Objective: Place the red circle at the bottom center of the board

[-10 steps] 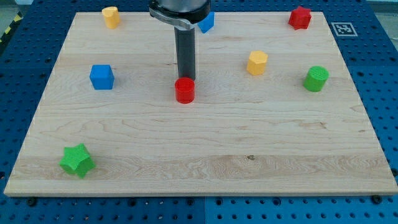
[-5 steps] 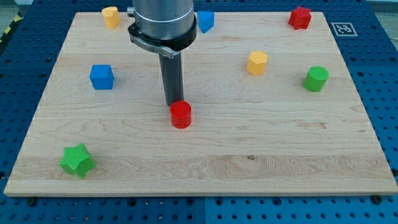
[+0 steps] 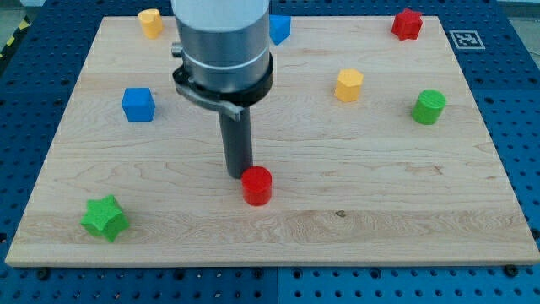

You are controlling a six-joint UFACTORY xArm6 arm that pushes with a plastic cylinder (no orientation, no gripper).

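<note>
My tip (image 3: 239,175) touches the red circle (image 3: 257,186) from its upper left, a little below the surface's (image 3: 380,219) middle.

The circle stands upright, a round cylinder with no facing direction. The end effector is a plain rod with no jaws. Below the circle the wood lies bare. The green star (image 3: 105,218) sits far to the view's left, the blue cube (image 3: 137,105) up left, and the yellow block (image 3: 348,85) up right.

A robotics lab or test bench. A pale wooden board (image 3: 278,228) lies on a blue metal desk (image 3: 519,101) drilled with a regular grid of mounting holes. A black-and-white fiducial marker (image 3: 465,39) sits at the board's top right corner. Yellow-and-black hazard tape (image 3: 13,38) shows at the view's top left edge.
</note>
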